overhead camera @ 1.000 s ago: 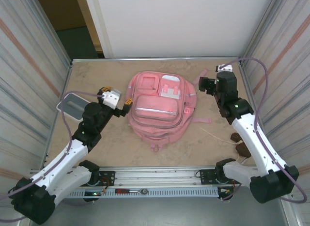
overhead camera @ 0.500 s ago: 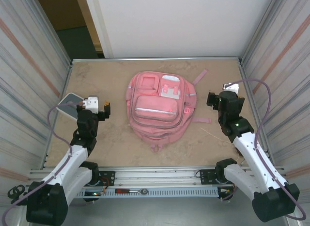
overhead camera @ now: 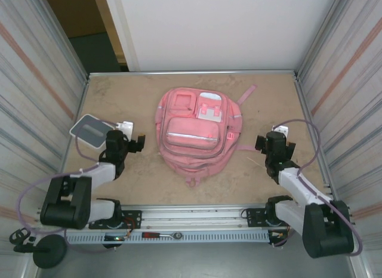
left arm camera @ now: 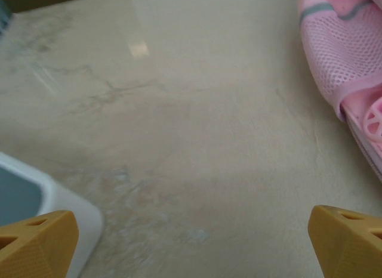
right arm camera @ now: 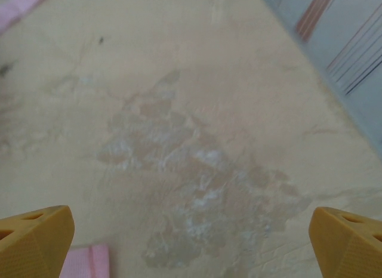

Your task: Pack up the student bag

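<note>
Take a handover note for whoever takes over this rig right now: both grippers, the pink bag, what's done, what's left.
Left gripper: open, empty, over bare table left of the student bag.
Right gripper: open, empty, over bare table right of it.
The student bag lies flat mid-table, front up, touched by neither.
Done: cannot tell; its inside is hidden.
Left: a grey white-rimmed flat item lies outside near the table's left edge; it probably goes in.

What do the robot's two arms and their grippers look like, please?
The left arm and right arm have white link shells and black joint housings, each trailing a looping mauve cable. The left gripper and right gripper carry blocky mustard-yellow fingertips with small triangular recesses.
</note>
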### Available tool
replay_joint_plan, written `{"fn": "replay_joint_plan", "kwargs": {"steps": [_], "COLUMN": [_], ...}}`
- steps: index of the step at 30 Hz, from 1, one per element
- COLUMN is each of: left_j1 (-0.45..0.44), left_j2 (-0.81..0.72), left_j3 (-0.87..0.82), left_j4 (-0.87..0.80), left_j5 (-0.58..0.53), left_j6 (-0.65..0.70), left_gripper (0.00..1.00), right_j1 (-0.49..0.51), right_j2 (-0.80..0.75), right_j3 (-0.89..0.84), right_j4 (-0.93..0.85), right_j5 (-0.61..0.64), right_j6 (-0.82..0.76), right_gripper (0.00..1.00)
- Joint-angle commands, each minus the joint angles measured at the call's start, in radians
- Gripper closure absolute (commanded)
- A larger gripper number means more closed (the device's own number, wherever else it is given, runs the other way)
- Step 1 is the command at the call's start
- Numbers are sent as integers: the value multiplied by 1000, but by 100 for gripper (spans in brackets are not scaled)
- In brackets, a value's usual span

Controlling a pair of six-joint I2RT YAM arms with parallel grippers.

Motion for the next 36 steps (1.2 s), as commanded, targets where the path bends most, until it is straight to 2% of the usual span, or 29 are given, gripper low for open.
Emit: {"fn": "replay_joint_plan", "kwargs": {"steps": [1, 4, 5, 7, 8, 10, 12, 13, 16, 17, 20, 36], "left_j1": [7, 49, 81, 125, 125, 125, 127, 127, 127, 127, 127, 115], "left_j2": [70, 160, 172, 232, 199, 225, 199, 211, 203, 209, 207, 205], "left_j3": [70, 74, 65, 36, 53, 54, 68, 63, 69, 67, 67, 67], "left_j4": [117, 203, 218, 348, 251, 306, 222, 260, 227, 245, 239, 235], "left_j5": [64, 14, 59, 89, 102, 137, 158, 156, 159, 157, 156, 136], "left_j6": [32, -34, -64, -94, -102, -76, -80, -77, -78, -77, -77, -70], "left_gripper": [1, 1, 1, 1, 1, 1, 1, 1, 1, 1, 1, 1], "right_j1": [-21, -26, -27, -32, -33, -35, -35, -37, -82, -122, -144, -149], "right_j2": [64, 117, 134, 178, 206, 265, 321, 344, 477, 511, 511, 511], "right_j3": [0, -21, -20, -22, -18, 0, 39, 47, 12, 29, 84, 88], "right_j4": [219, 361, 392, 468, 506, 564, 570, 583, 785, 779, 657, 658], "right_j5": [-83, -142, -155, -192, -210, -234, -243, -245, -288, -331, -366, -381], "right_j6": [-41, -68, -70, -78, -87, -109, -153, -162, -138, -104, -90, -88], "right_gripper": [1, 1, 1, 1, 1, 1, 1, 1, 1, 1, 1, 1]}}
